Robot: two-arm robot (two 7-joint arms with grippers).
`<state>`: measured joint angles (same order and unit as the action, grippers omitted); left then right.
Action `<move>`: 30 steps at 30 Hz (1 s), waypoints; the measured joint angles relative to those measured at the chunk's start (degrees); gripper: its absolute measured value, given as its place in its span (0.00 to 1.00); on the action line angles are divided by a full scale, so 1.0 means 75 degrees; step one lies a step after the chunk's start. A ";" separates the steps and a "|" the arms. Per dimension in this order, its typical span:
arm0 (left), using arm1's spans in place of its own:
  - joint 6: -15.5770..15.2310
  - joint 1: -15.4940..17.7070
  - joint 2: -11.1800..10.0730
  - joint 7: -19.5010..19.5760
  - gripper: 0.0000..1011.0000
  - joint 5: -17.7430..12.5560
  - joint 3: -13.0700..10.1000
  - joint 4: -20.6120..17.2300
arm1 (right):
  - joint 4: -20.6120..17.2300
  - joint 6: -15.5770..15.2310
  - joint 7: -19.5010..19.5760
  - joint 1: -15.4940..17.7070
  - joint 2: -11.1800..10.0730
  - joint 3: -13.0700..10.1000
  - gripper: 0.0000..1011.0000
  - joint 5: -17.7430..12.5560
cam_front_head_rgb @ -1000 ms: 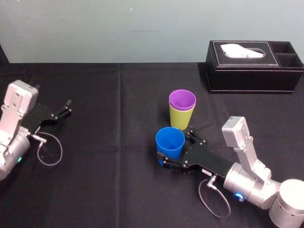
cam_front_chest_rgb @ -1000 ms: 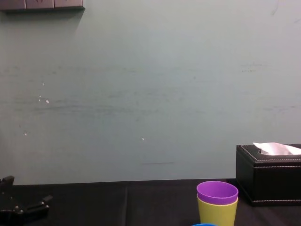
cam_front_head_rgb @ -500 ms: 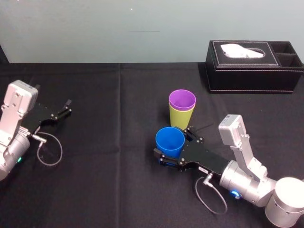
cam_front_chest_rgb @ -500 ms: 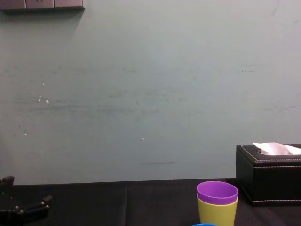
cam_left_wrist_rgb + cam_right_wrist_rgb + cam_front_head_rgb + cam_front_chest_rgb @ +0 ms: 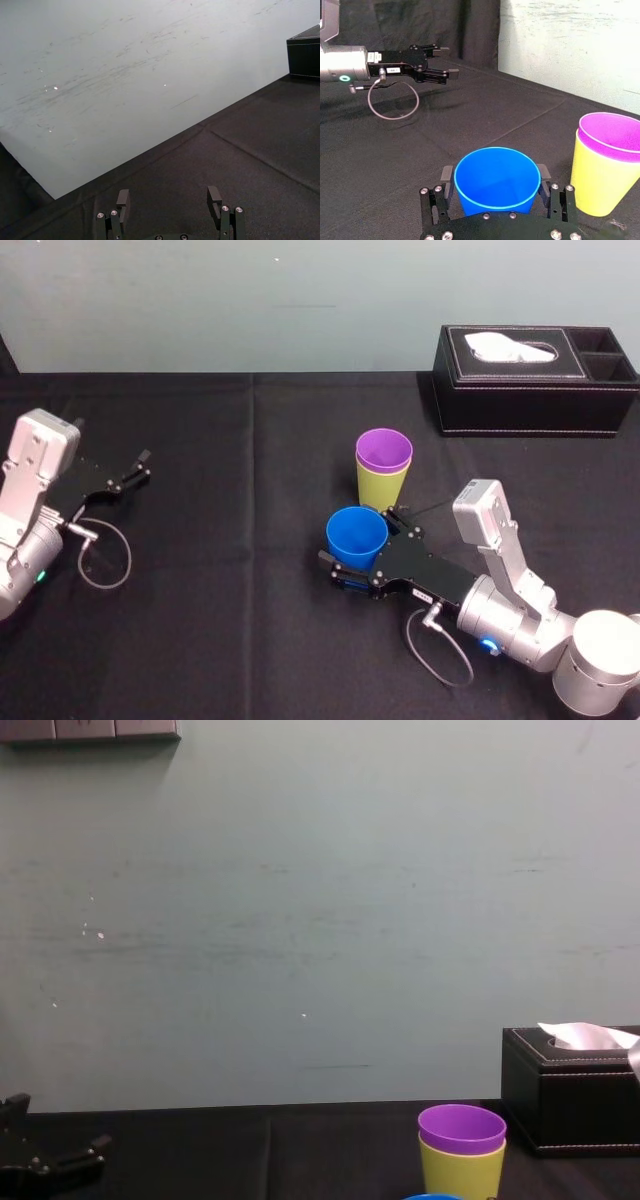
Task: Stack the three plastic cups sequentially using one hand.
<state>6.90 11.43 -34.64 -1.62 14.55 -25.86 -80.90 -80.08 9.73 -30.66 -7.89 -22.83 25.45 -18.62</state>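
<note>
The blue cup (image 5: pixel 357 536) (image 5: pixel 497 180) stands upright on the black table, in front of the other two cups. The purple cup (image 5: pixel 384 450) (image 5: pixel 612 135) is nested inside the yellow-green cup (image 5: pixel 380 492) (image 5: pixel 597 185). My right gripper (image 5: pixel 360 544) (image 5: pixel 493 174) lies low on the table, open, with one finger on each side of the blue cup. Its fingers (image 5: pixel 445 176) stand close beside the cup's wall. Far to the left my left gripper (image 5: pixel 140 466) (image 5: pixel 167 197) rests open with nothing between its fingers.
A black tissue box (image 5: pixel 535 380) (image 5: pixel 575 1090) stands at the back right, behind the cups. Loops of cable lie by each wrist (image 5: pixel 105 555). Black cloth covers the table (image 5: pixel 250 620), with open room in the middle and to the left.
My right arm has slid a little farther forward and left, so its fingers reach deeper along the blue cup's sides. The cups and the left arm have stayed put.
</note>
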 joint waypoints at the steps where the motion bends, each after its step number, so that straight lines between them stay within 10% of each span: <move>1: 0.0000 0.0000 0.0000 0.0000 1.00 0.0000 0.0000 0.0000 | 0.0000 0.0000 0.0000 0.0000 0.0000 0.0000 0.99 0.0000; 14: 0.0000 0.0000 0.0000 0.0000 1.00 0.0000 0.0000 0.0000 | -0.0008 0.0000 -0.0004 0.0008 -0.0008 -0.0008 0.77 -0.0023; 30: 0.0000 0.0000 0.0000 0.0000 1.00 0.0000 0.0000 0.0000 | -0.0466 -0.0212 0.0002 0.0121 -0.0134 -0.0184 0.75 -0.0231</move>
<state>6.90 11.43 -34.64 -1.62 14.55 -25.86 -80.90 -83.57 8.14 -30.65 -6.99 -23.83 24.07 -20.35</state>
